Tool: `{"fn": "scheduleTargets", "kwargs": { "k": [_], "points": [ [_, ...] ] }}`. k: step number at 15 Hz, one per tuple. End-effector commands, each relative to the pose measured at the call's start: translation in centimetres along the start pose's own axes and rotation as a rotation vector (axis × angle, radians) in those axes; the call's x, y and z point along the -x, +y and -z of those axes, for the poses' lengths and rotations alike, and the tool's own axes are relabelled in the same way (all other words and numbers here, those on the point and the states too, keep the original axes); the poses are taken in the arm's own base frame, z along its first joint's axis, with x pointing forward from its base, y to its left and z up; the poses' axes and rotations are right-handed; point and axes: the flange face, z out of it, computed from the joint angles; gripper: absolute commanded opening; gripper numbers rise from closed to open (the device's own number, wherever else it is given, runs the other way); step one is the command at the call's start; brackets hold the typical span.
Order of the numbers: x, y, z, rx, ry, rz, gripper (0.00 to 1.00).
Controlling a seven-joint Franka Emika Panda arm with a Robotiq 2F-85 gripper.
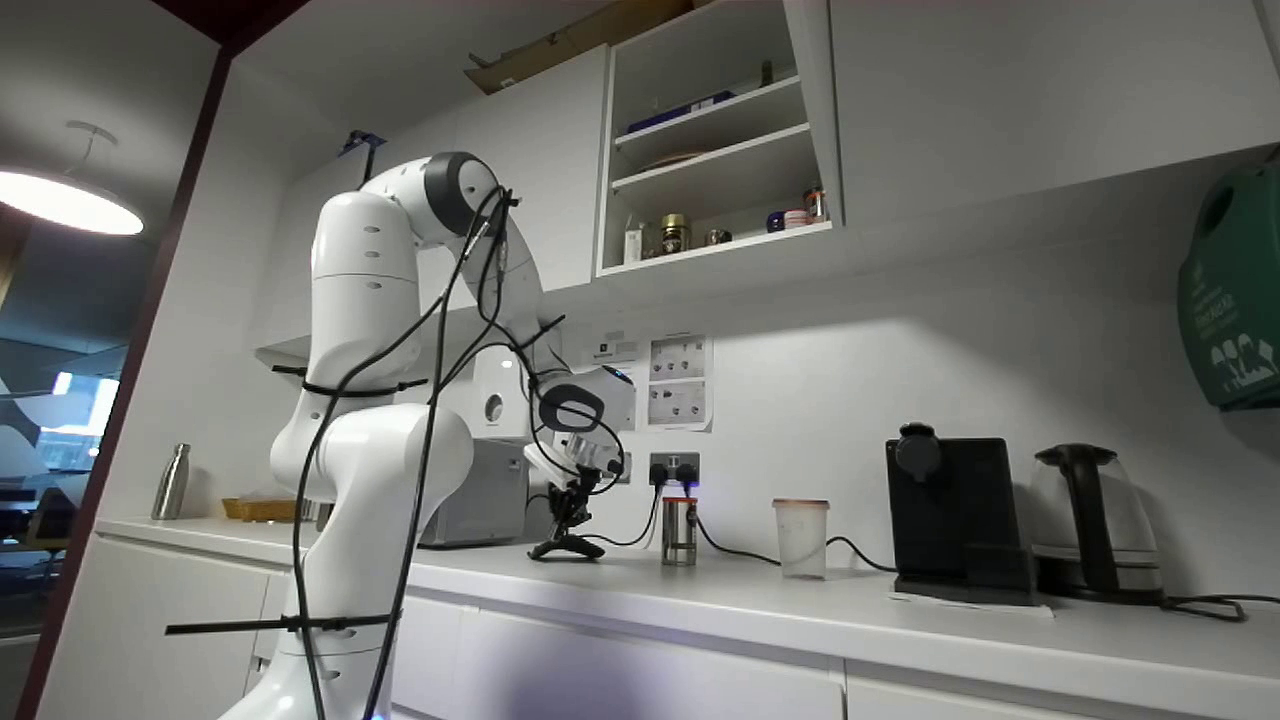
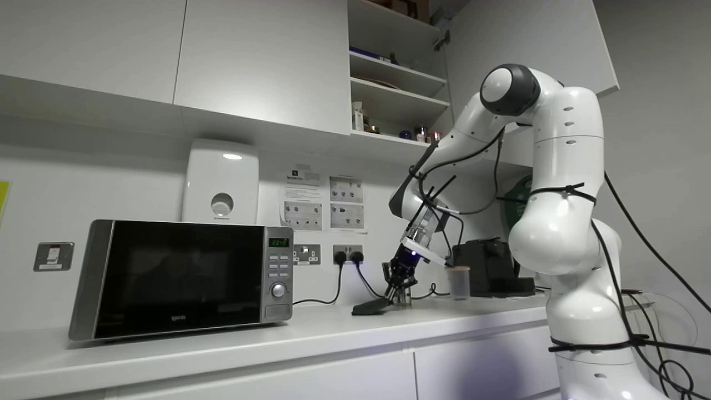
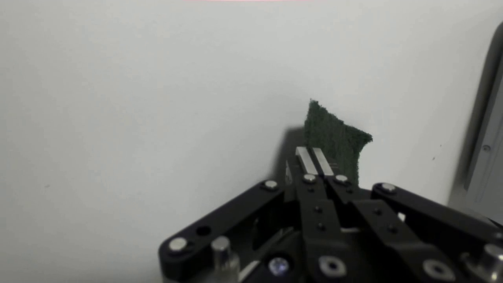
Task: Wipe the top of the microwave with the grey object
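In an exterior view, the microwave (image 2: 183,272) bears "igenix" low on its door (image 2: 180,294) and green digits, 2048, on its display (image 2: 279,242). Well right of the microwave, a green case (image 1: 1235,285) faintly reads "First Aid Kit". Wall notices (image 2: 346,203) right of it are illegible.

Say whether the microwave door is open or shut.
Shut: in an exterior view, the microwave door sits flush beside its control panel.
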Motion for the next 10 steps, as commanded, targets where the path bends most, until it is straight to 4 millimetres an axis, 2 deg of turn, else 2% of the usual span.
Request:
{"fn": "scheduleTargets", "kwargs": {
  "k": [1, 10],
  "points": [
    [-1.7, -3.9, 1.3, 0.051, 0.031, 0.111, 0.0],
    [-3.8, -19.0, 3.7, 0.183, 0.088, 0.46, 0.0]
  ]
}}
